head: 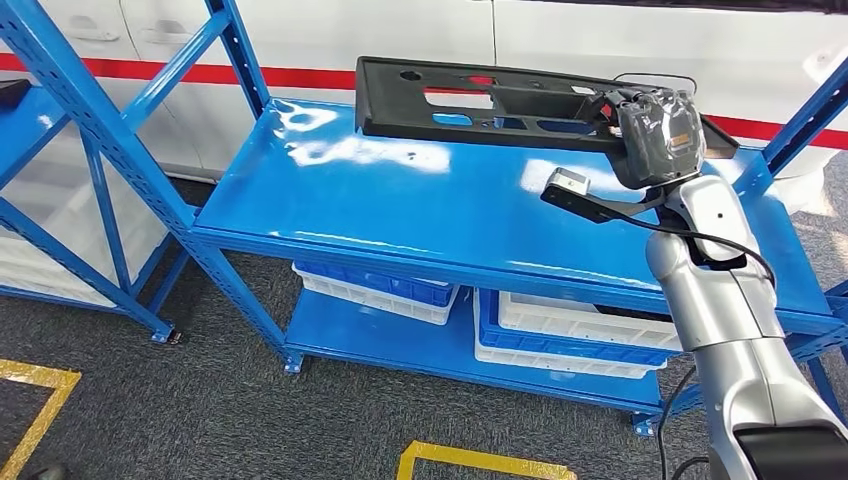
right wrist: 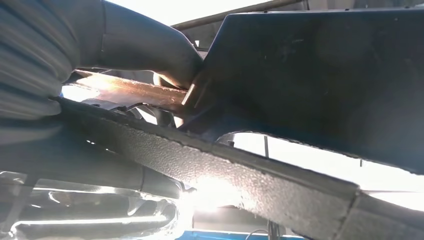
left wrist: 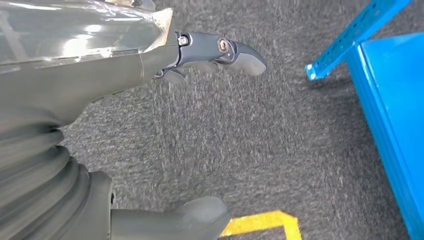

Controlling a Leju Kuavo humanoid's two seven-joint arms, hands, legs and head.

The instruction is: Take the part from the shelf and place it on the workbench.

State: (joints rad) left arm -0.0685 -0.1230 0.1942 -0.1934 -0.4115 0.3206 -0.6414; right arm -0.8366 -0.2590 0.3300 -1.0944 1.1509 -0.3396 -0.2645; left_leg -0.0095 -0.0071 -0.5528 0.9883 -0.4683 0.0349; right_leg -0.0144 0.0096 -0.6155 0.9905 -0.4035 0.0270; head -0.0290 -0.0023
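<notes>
A long black plastic part with several cut-outs is held just above the back of the blue shelf's top board. My right hand grips its right end. In the right wrist view the thumb presses on the part's dark panel and its textured bar runs across the hand. My left hand hangs over grey carpet with its fingers apart and nothing in it.
Under the top board a lower shelf carries blue and white bins. A second blue rack stands at the left. Yellow floor tape marks the grey carpet in front. A white vehicle with a red stripe lies behind.
</notes>
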